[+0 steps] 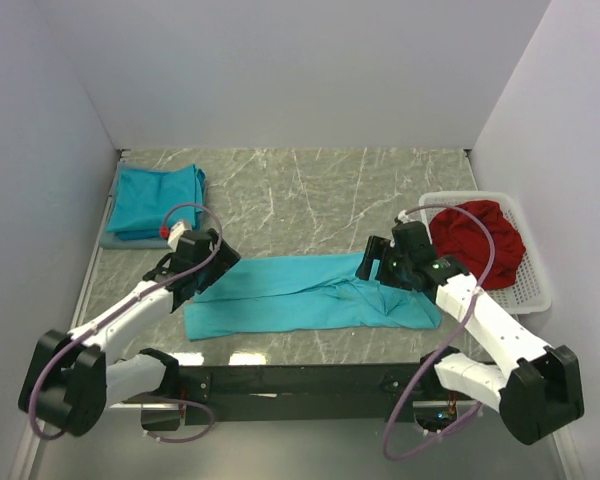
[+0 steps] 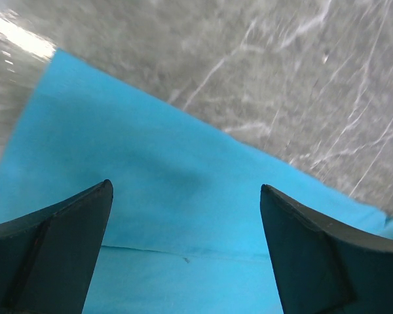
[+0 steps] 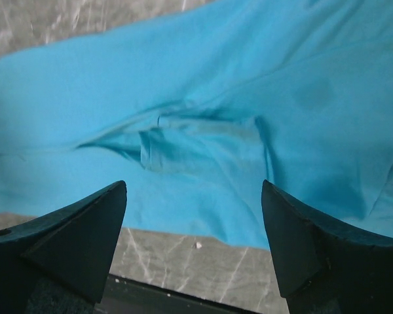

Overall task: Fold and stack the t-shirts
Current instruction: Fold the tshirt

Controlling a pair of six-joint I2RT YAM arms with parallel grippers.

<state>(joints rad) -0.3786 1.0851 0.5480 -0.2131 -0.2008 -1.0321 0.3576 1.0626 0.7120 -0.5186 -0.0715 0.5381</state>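
Observation:
A turquoise t-shirt (image 1: 300, 292) lies folded lengthwise into a long strip across the near middle of the table. It fills the left wrist view (image 2: 157, 196) and the right wrist view (image 3: 203, 118), where it is creased and bunched. My left gripper (image 1: 202, 268) is open over the strip's left end. My right gripper (image 1: 375, 266) is open over its right part. Neither holds cloth. A folded turquoise t-shirt (image 1: 156, 202) lies at the far left on a grey pad.
A white basket (image 1: 535, 290) at the right holds a red garment (image 1: 478, 240). White walls enclose the marble table (image 1: 310, 190) on three sides. A black bar (image 1: 310, 378) runs along the near edge.

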